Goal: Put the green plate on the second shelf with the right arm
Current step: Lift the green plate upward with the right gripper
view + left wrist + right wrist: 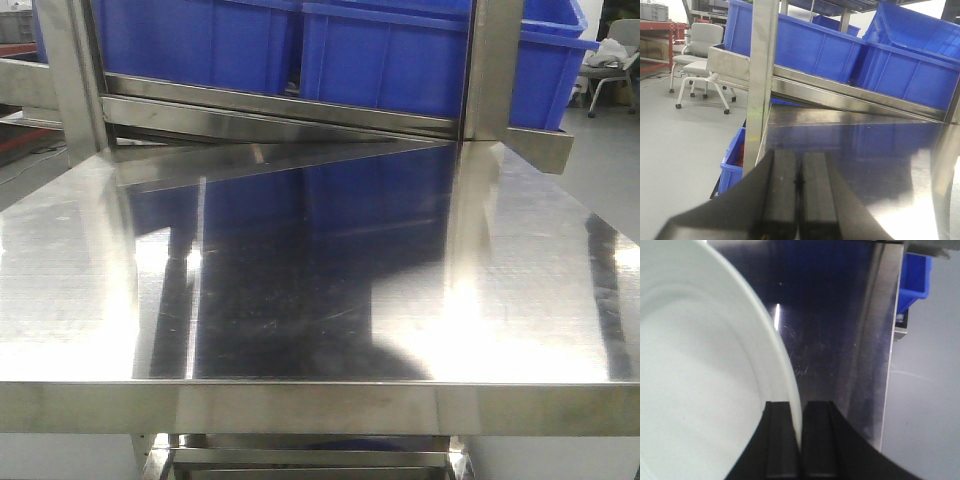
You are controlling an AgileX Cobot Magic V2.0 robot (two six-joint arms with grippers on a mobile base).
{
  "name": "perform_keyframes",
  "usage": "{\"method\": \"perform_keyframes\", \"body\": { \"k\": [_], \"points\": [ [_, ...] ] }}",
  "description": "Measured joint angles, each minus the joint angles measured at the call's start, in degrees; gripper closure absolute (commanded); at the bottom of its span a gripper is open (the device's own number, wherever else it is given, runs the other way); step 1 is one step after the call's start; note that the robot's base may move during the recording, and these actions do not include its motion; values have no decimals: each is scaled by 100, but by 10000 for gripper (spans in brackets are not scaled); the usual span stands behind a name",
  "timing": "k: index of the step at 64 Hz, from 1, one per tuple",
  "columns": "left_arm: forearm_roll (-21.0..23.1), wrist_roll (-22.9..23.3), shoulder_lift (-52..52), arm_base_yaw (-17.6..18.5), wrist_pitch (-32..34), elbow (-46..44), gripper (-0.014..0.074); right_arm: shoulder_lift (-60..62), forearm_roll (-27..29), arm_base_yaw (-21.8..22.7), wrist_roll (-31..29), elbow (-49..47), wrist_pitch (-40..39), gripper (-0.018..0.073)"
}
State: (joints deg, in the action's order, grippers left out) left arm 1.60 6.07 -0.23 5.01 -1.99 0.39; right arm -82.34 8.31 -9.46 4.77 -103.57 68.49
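The green plate (pixel 700 370) fills the left of the right wrist view, pale mint with a low rim and a faint inner ring. My right gripper (pixel 801 412) is shut on its rim, one finger on each face, holding it on edge above the steel shelf surface (pixel 840 340). My left gripper (pixel 800 170) is shut and empty, its fingers pressed together over the left part of the same steel surface (pixel 865 150). Neither gripper nor the plate shows in the front view, which shows only the bare steel shelf (pixel 320 260).
Blue plastic bins (pixel 420 60) stand on a tilted steel rack behind the shelf, with upright posts (pixel 75 80) at left and right. A blue bin (pixel 732 160) sits low at the left edge, another (pixel 915 285) beyond the right edge. Office chairs (pixel 700 55) stand on the floor.
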Motion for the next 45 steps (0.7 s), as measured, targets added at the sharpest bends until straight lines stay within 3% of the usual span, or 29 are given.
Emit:
{"method": "perform_keyframes", "body": {
  "k": [24,45],
  "points": [
    [0,0,0,0,0,0,466,3892,-130,0,93,4191,-2252,504],
    [0,0,0,0,0,0,466,5351,-303,0,1685,5906,-2042,504]
  ]
}}
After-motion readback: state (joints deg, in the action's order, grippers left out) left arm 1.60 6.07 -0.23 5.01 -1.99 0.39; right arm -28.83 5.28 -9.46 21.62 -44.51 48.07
